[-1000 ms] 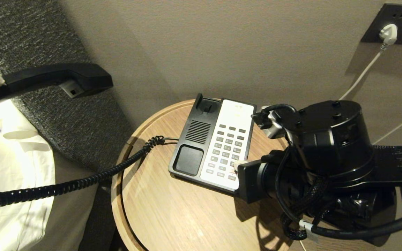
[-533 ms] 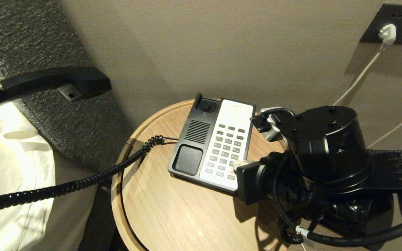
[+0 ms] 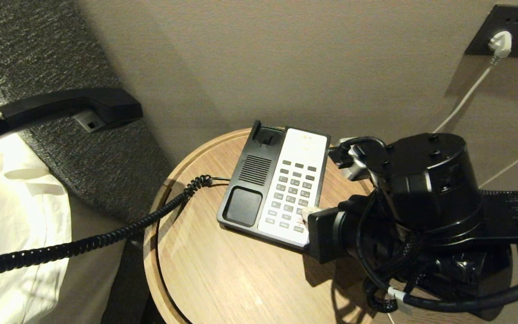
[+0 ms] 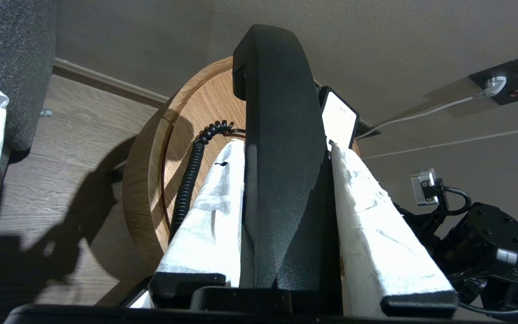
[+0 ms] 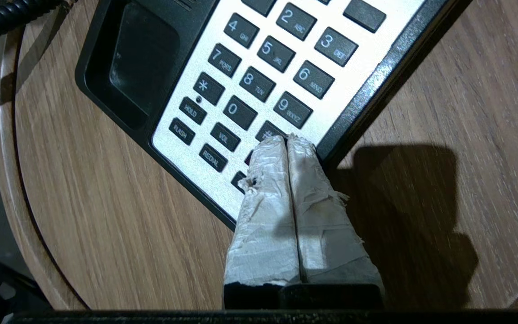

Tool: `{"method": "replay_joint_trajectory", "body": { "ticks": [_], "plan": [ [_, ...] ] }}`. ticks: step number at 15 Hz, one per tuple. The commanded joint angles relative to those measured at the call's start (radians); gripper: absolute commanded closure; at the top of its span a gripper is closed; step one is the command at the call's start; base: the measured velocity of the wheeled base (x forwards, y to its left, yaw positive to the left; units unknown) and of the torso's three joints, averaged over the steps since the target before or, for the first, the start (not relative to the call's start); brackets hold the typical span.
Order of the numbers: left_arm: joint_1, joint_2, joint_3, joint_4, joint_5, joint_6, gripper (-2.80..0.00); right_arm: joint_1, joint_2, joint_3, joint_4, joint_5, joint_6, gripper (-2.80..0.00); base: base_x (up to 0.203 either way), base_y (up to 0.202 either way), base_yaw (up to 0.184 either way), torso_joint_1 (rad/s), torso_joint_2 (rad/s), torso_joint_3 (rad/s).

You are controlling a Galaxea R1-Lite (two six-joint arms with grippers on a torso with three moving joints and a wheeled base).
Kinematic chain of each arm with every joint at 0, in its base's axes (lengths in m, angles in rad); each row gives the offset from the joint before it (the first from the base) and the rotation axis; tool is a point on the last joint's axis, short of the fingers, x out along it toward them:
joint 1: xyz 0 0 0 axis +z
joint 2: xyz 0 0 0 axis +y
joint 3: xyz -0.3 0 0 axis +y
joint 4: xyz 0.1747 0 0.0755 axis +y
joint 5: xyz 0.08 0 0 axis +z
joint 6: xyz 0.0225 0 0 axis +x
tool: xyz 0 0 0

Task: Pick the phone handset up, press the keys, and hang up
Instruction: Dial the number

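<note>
The left tool [image 4: 286,216] clamps the long glossy black plastic handset [image 3: 68,104] out at ten o'clock, clearing the grey keys [image 5: 259,81]; the right tool [image 5: 287,140], fingers pressed together, pokes the four o'clock corner.

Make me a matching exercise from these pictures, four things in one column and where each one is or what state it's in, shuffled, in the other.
Things:
1. phone handset
2. right gripper
3. white plug
4. coiled cord

States:
A. in the dark wall socket
B. shut, tips at the # key on the phone base
C. clamped between the left gripper's white-wrapped fingers, off its cradle
D. trailing off the edge of the round wooden table

Pairs: 1-C, 2-B, 3-A, 4-D
</note>
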Motion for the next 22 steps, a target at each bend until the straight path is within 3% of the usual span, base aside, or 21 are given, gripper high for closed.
{"method": "replay_joint_trajectory", "body": {
  "ticks": [1, 22],
  "plan": [
    [0.0, 0.0, 0.001, 0.003, 0.002, -0.004, 0.0, 0.001, -0.021, -0.002, -0.005, -0.002, 0.002, 0.0, 0.0, 0.0, 0.0, 0.0, 0.0, 0.0],
    [0.005, -0.019, 0.016, 0.001, 0.001, -0.004, 0.0, 0.0, 0.02, 0.007, -0.057, 0.025, 0.001, 0.0, 0.0, 0.0, 0.0, 0.0, 0.0, 0.0]
  ]
}}
